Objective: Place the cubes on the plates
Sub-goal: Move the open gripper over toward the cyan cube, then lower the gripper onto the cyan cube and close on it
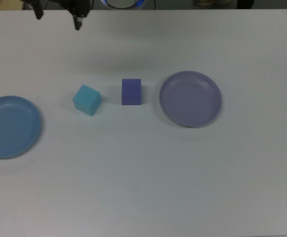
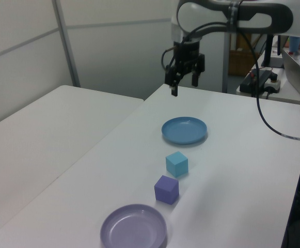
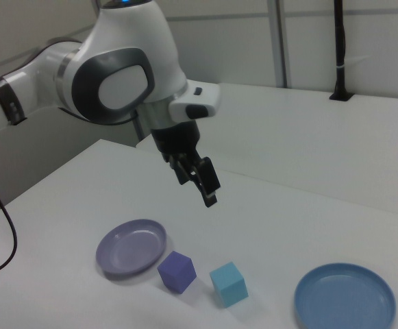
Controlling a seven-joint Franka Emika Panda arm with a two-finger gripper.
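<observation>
The claw [image 2: 184, 82] hung in the air above the far part of the white table [image 1: 148, 177], its two fingers spread apart with nothing between them; in the top view only the dark fingertips showed at the upper edge, toward the top view's left. Nothing on the table touched it. The turquoise cube [image 1: 87, 99] and the purple cube [image 1: 131, 92] sat on the bare table side by side, near each other but not touching, between the two plates. The blue plate [image 1: 11, 126] lay at the top view's left, partly cut off by the frame edge, and the lavender plate [image 1: 190, 98] lay at the top view's right, just beside the purple cube. Both plates held nothing. In the left view the row ran away from the camera: lavender plate nearest, then purple cube, turquoise cube, and blue plate, with the claw raised beyond the blue plate (its arm [image 3: 109, 82] white and grey, reaching in from the right view's left). A black cable [image 2: 266, 124] drooped from the arm in the left view
</observation>
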